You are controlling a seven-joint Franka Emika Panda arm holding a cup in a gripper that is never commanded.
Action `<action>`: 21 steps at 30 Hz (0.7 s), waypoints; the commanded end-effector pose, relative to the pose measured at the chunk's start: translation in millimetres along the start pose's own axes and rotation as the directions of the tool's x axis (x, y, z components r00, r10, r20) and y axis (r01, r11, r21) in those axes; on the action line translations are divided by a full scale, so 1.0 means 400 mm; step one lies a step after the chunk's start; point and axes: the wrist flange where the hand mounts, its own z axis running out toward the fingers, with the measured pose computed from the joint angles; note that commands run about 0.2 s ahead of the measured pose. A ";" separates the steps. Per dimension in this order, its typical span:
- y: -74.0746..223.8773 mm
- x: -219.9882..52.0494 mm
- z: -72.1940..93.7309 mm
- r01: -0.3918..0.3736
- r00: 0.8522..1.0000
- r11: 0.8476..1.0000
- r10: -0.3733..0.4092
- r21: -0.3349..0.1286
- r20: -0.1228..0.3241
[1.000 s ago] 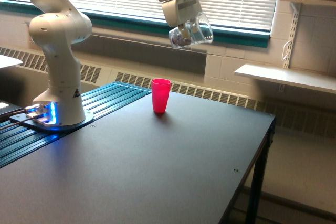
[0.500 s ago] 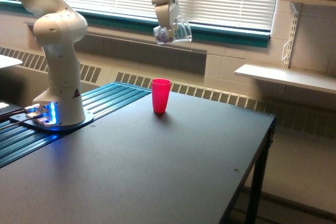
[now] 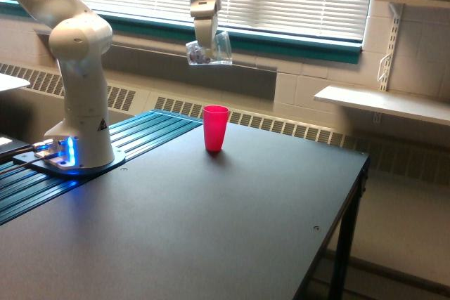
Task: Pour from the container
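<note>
While the pincer (image 3: 205, 48) grips it, the container (image 3: 209, 50) lies tilted, mouth toward the exterior view's right.

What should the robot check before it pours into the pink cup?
1. Gripper holds the clear cup: ok.
2. Bits still inside the clear cup: ok, dark bits show.
3. Pink cup upright on the table: ok.
4. Clear cup right over the pink cup: cannot tell from one view; it appears up and slightly to the exterior view's left.
5. Pink cup empty: cannot tell.
</note>
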 end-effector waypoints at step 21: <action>0.039 -0.039 0.113 0.067 0.993 0.991 -0.054 -0.117 0.107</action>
